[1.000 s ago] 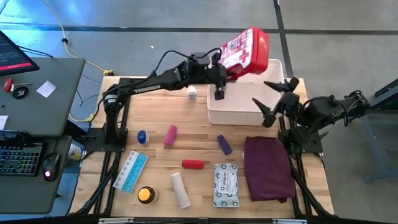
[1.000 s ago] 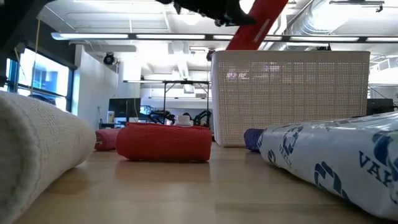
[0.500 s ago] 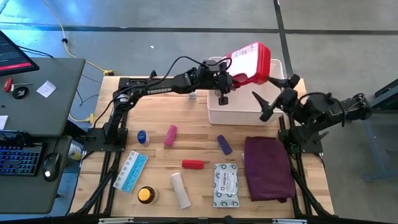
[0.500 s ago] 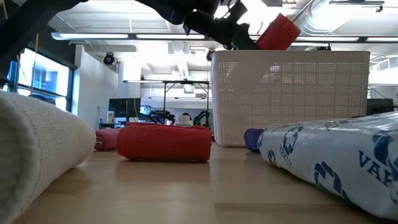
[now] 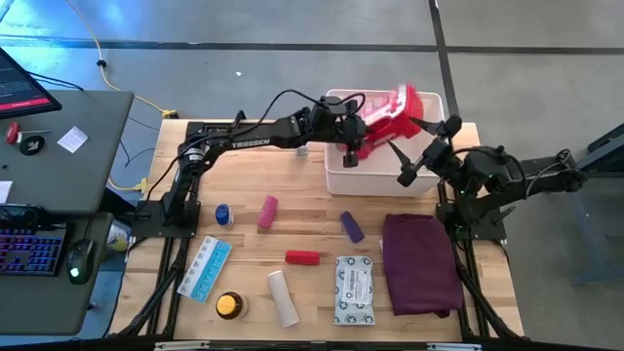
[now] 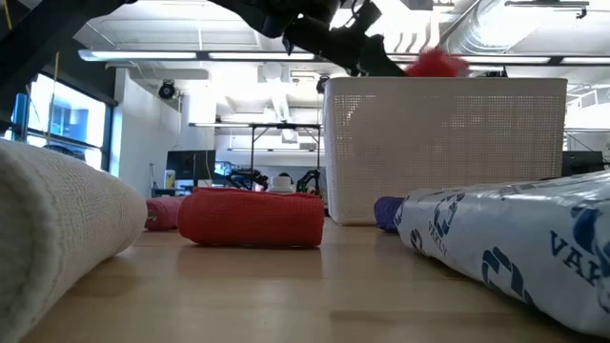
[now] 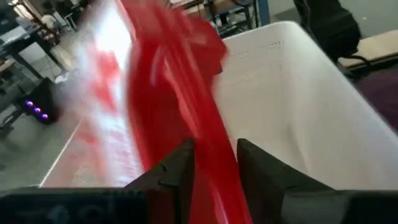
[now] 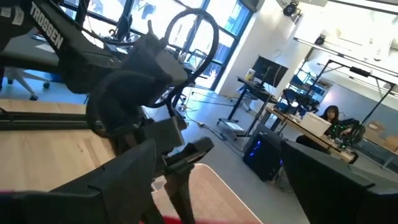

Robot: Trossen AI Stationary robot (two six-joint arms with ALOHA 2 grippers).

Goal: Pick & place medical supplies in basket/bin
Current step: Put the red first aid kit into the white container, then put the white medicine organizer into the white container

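Since half a second ago the red first-aid case (image 5: 390, 109) has tipped from flat above the basket (image 5: 385, 177) to a steep tilt, its lower edge dipping inside the rim, and the right gripper (image 5: 417, 148) has edged closer to it.

At the left of the overhead frame, the left arm reaches from its base at the table's left edge across to the basket in the upper middle, nearly straight, wrist level. The left gripper (image 5: 353, 136) sits over the basket's near-left corner. From its wrist camera the two fingers (image 7: 180, 167) stand slightly apart with the blurred red case (image 7: 180, 112) running between them; whether they pinch it cannot be told.

Low in the frame lie the blue pill strip (image 5: 204, 268), orange-lidded tin (image 5: 229, 305), pink tube (image 5: 267, 212), white roll (image 5: 283, 297), red tube (image 5: 302, 256), grey-white packet (image 5: 354, 289) and purple tube (image 5: 352, 226), all on the table (image 5: 244, 244).

At the right, the right arm bends in from the table's right edge, its gripper over the basket's right part, fingers spread wide, holding nothing.
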